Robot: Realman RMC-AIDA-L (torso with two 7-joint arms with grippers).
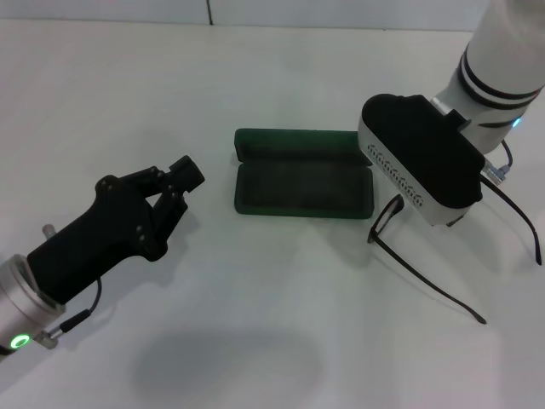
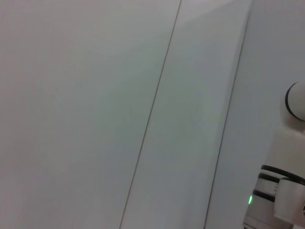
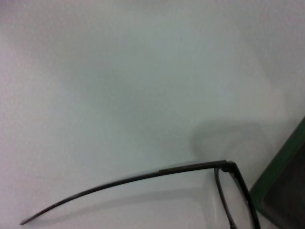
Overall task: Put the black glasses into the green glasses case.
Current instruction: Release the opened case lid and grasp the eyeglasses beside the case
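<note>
The green glasses case (image 1: 303,189) lies open in the middle of the table, its lid flat toward the far side. The black glasses (image 1: 426,281) lie just right of the case with both temple arms spread toward me. The right arm's white wrist housing (image 1: 417,158) hangs over the glasses' front and hides my right gripper. The right wrist view shows one temple arm (image 3: 143,175), its hinge and a lens rim beside the case's corner (image 3: 281,186). My left gripper (image 1: 180,186) is nearly closed and empty, well left of the case.
The white table (image 1: 281,341) carries only the case and glasses. A seam (image 1: 209,12) runs along its far edge. The left wrist view shows only pale surfaces and the right arm's white body (image 2: 281,191).
</note>
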